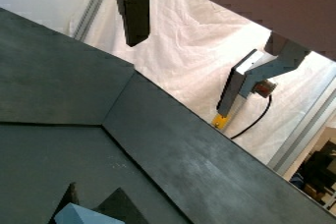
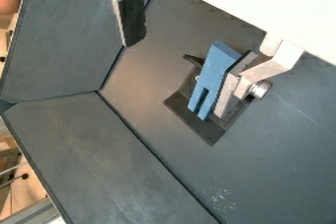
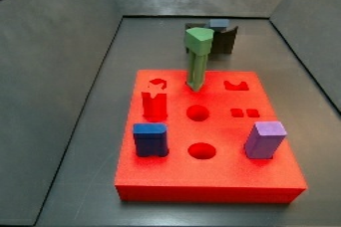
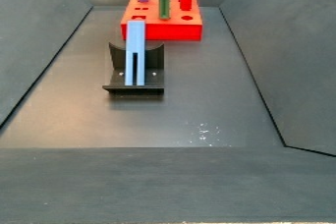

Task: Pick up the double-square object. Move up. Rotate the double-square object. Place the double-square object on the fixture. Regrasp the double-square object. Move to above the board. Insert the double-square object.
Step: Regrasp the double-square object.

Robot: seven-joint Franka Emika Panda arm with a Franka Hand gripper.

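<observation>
The red board (image 4: 164,24) sits at the far end of the dark enclosure floor (image 4: 197,110) in a side view, close to the back wall, carrying a tall green peg (image 3: 197,60), a dark-blue block (image 3: 150,139) and a purple block (image 3: 266,139). Nearer the middle of the floor stands the fixture (image 4: 136,79), a dark bracket on a base plate, with open floor on each side of it up to the sloping walls. The slate-blue bar (image 4: 137,54), the double-square object, leans lengthwise on the fixture, its far end raised, and nothing is touching it. The arm itself appears in neither side view. The gripper (image 2: 197,51) hangs above the floor, well clear of the bar; in both wrist views its two silver fingers are spread wide apart, released, with nothing between them. One dark pad (image 2: 132,17) shows at the upper edge, the other finger (image 2: 262,71) lies over the fixture's side, apart from the bar below it.
</observation>
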